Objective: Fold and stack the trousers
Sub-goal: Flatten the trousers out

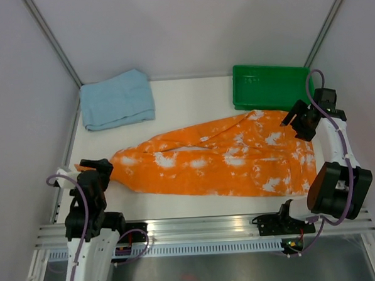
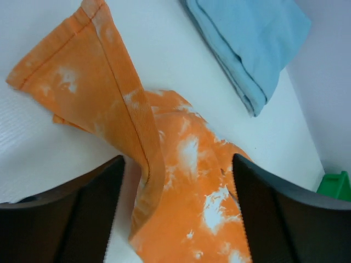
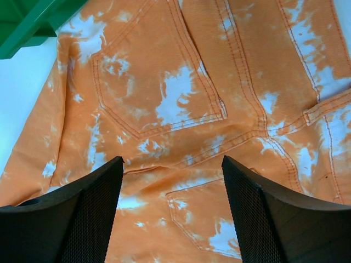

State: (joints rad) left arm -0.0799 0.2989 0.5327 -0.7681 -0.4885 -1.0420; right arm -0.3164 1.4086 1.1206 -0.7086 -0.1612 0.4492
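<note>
While both grippers stand wide open, neither has hold of anything. One pair of orange trousers [image 1: 220,161] lies spread lengthwise across the middle of the white bench [image 1: 191,96], with the waist end at the right and the legs narrowing to the left.

At the bench's left edge, the left gripper [image 1: 100,172] sits over the leg ends. In its wrist view the two dark fingers [image 2: 93,208] stand far apart. A raised fold of the leg runs between them up to the stitched cuff [image 2: 60,60]. The cloth is not clamped, and I cannot tell whether either finger touches it.

At the right edge, the right gripper [image 1: 303,120] hangs over the seat of the trousers, near the waist. Its fingers [image 3: 82,219] are just as widely spread, and below them lie two back pockets, one [image 3: 159,93] seen whole and one [image 3: 203,219] partly hidden behind the right-hand finger. Whether the tips touch the fabric is not clear.

By count there are two arms, two grippers and one orange pair. One folded blue cloth [image 1: 117,99] lies at the far left corner, well apart from the trousers. One green tray [image 1: 269,86] stands at the far right, its near edge just beside the waist end.
</note>
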